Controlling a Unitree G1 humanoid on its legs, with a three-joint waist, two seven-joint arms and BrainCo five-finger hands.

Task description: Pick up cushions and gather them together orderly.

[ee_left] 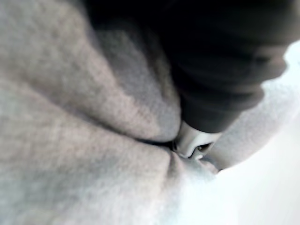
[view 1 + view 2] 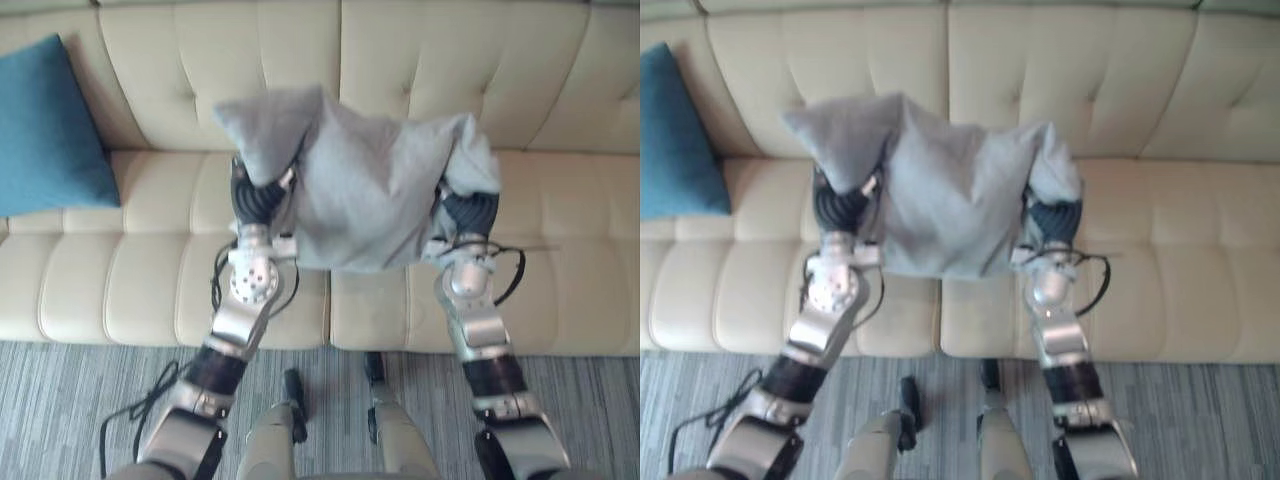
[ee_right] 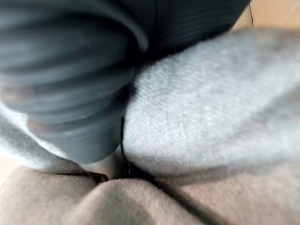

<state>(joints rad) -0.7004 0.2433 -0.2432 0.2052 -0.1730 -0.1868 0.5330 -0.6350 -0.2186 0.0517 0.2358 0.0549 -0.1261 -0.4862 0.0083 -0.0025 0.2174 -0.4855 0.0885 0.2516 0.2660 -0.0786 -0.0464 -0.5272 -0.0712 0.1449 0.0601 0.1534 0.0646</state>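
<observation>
Grey cushion [image 2: 370,190] matt, coarse-woven cloth; cream sofa [image 2: 450,60] smooth, faintly glossy, leather-like

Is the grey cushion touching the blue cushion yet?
No, the grey cushion is between the left hand and right hand, with bare sofa separating it from the blue cushion.

Silver-grey arms [image 2: 245,310] wear black bands [image 2: 215,368]; dark ribbed covers [image 2: 1052,218] sheathe the left hand [image 2: 258,198] and right hand [image 2: 470,212].
</observation>
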